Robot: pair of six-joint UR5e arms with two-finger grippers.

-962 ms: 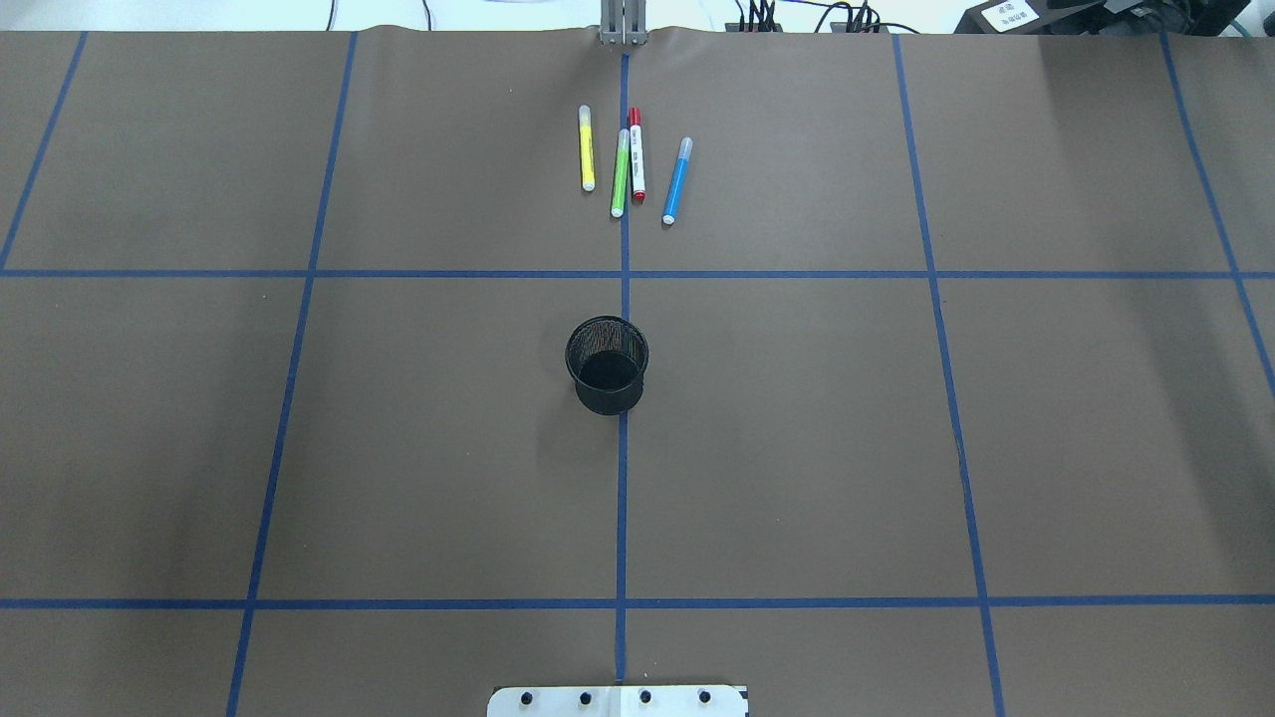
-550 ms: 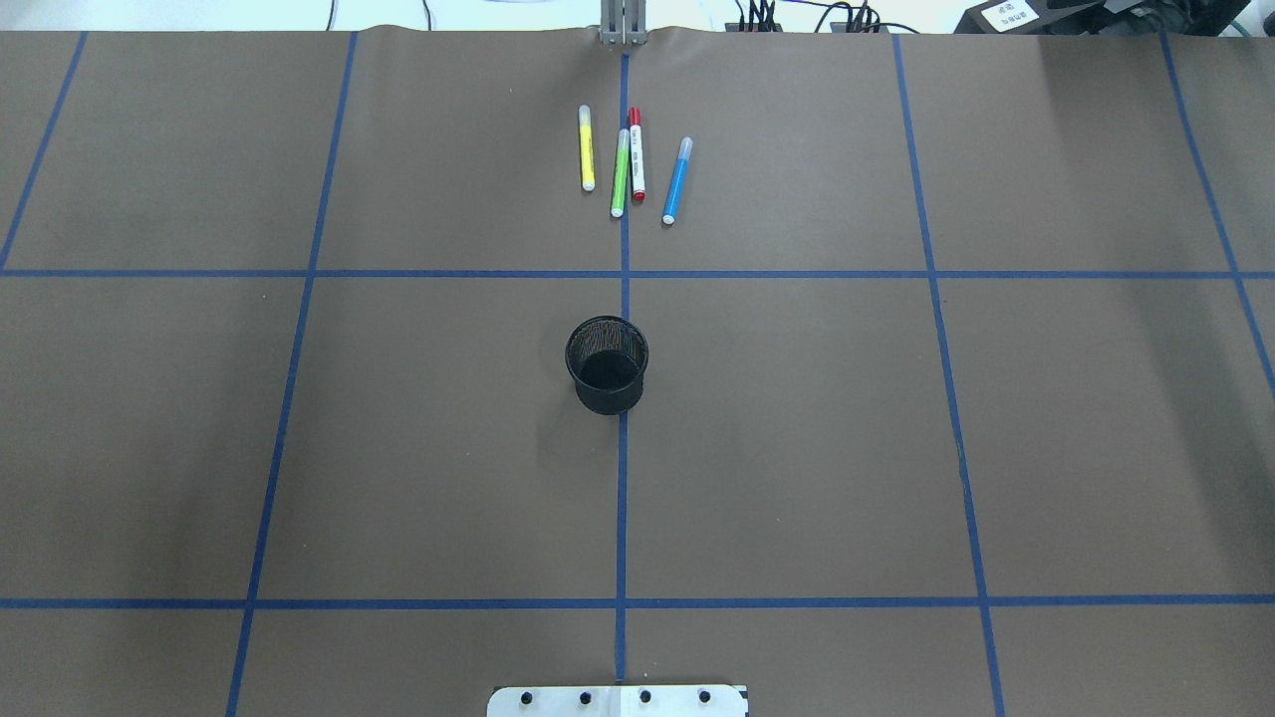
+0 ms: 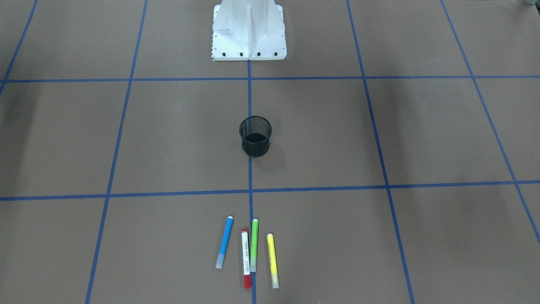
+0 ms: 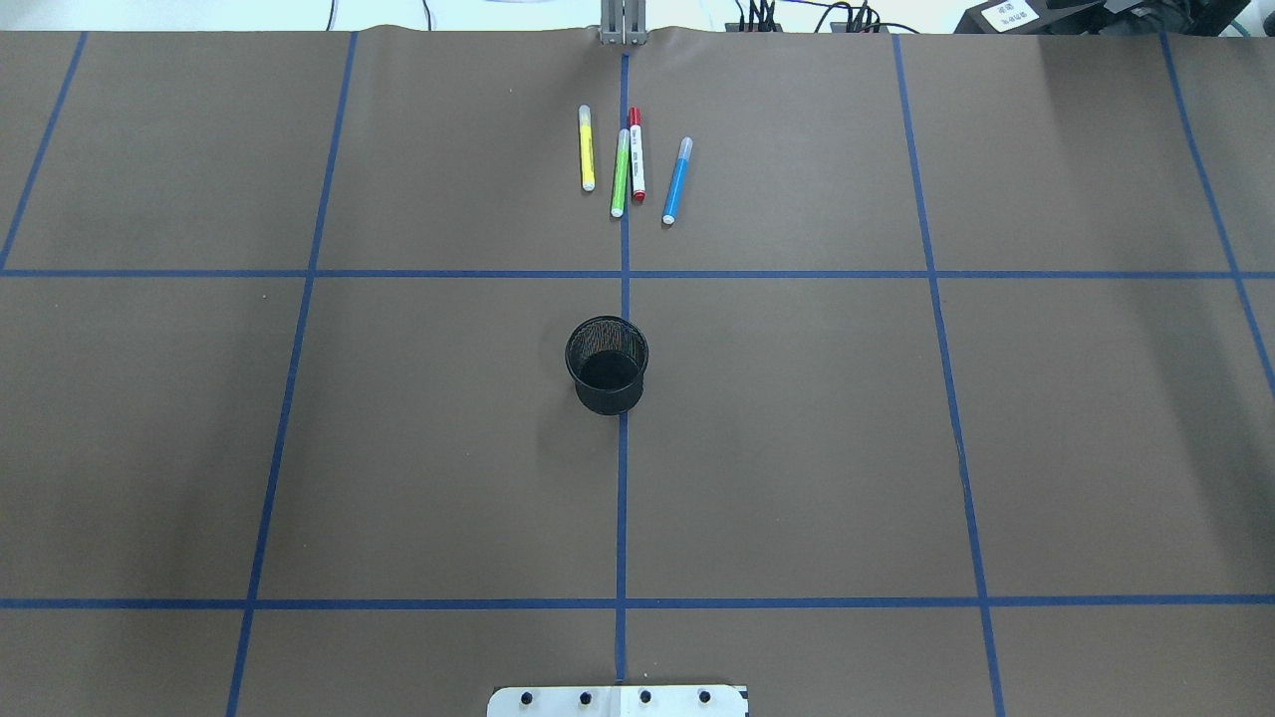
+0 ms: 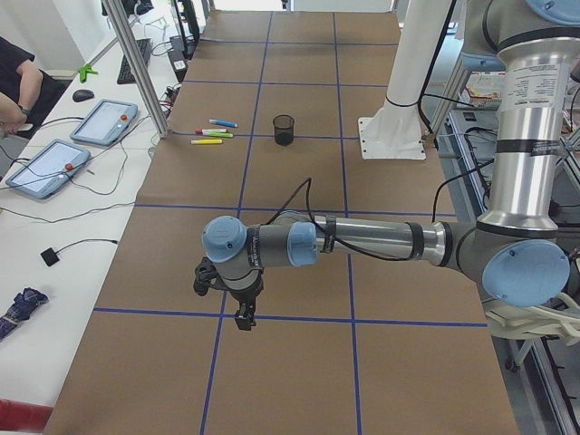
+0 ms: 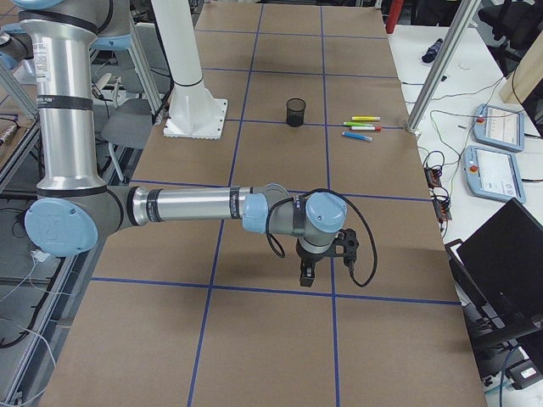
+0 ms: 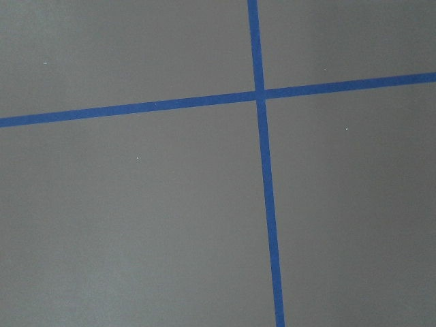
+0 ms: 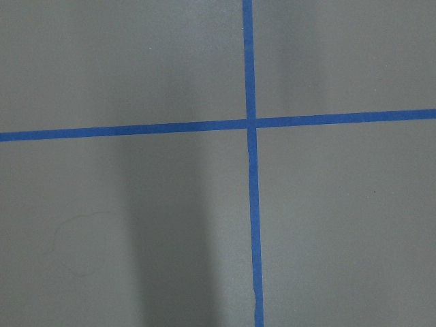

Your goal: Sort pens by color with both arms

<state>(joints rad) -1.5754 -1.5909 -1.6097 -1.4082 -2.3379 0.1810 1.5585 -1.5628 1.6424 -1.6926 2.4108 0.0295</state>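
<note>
Several pens lie side by side at the table's far middle: a yellow pen point(image 4: 587, 149), a light green pen point(image 4: 620, 174), a white pen with red ends point(image 4: 636, 157) and a blue pen point(image 4: 677, 181). The front-facing view shows them as blue point(image 3: 224, 242), red-ended point(image 3: 245, 258), green point(image 3: 254, 245) and yellow point(image 3: 272, 259). Both arms hang far out at the table's ends. The left gripper point(image 5: 243, 319) and the right gripper point(image 6: 306, 278) point down over bare paper, seen only in the side views. I cannot tell whether they are open or shut. Both wrist views hold only paper and tape.
A black wire-mesh cup point(image 4: 607, 364) stands upright at the table's centre, on the middle tape line. The white pedestal base point(image 3: 249, 29) sits at the robot's edge. Beyond the pens' edge are tablets point(image 5: 104, 120), cables and a person's arm point(image 5: 18, 86). A laptop point(image 6: 509, 254) sits by the right end.
</note>
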